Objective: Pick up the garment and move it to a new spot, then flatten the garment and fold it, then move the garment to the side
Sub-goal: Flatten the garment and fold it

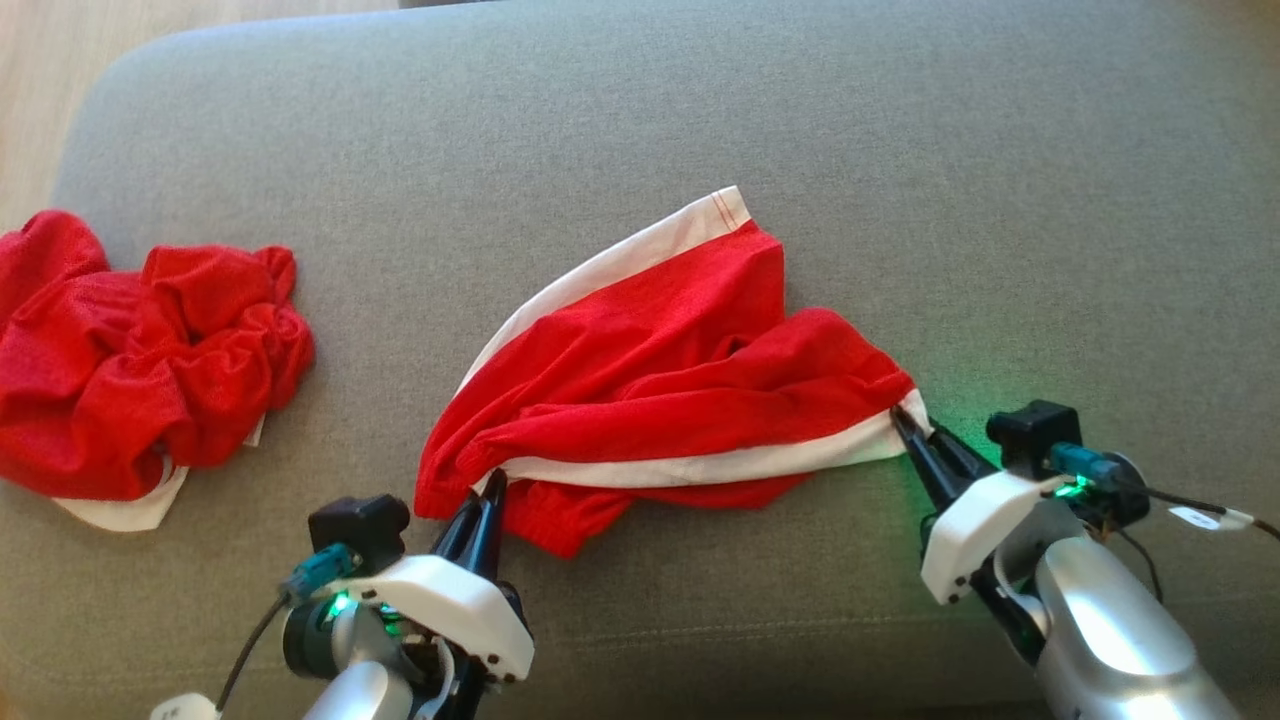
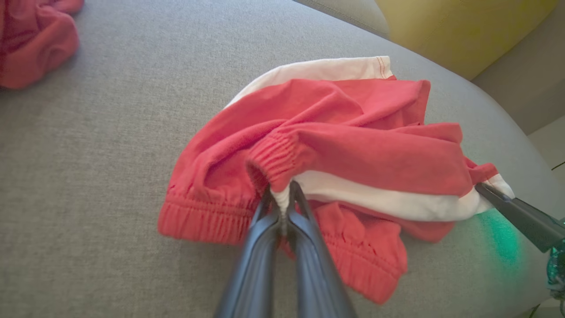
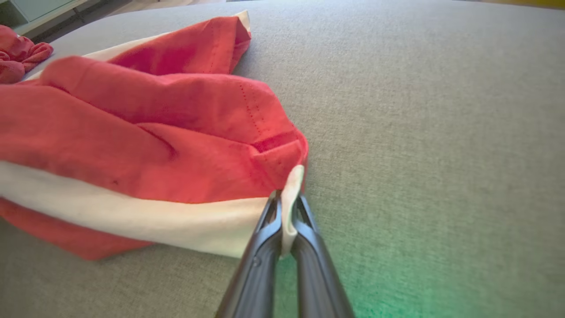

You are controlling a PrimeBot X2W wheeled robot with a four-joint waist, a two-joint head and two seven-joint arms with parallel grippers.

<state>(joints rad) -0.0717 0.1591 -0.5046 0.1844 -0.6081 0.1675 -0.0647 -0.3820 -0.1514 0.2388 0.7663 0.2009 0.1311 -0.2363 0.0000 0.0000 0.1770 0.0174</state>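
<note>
Two arms are working one garment on a broad grey fabric cushion (image 1: 700,110). At far left, a crumpled heap of red mesh cloth (image 1: 140,360) is lying well apart from both. The left gripper (image 1: 492,487) is clamping shut on the white stripe at the gathered waistband of the rumpled red shorts with white side stripes (image 1: 680,330), lying mid-cushion. At right, the right gripper (image 1: 903,418) is pinching the same stripe's hem end. The stripe is running left to right between them, slack, so drawing the arms apart along it is looking like the flattening move.

Likely a home living room: a grey upholstered couch seat (image 1: 640,120) beside a pale wooden floor (image 1: 60,70).
</note>
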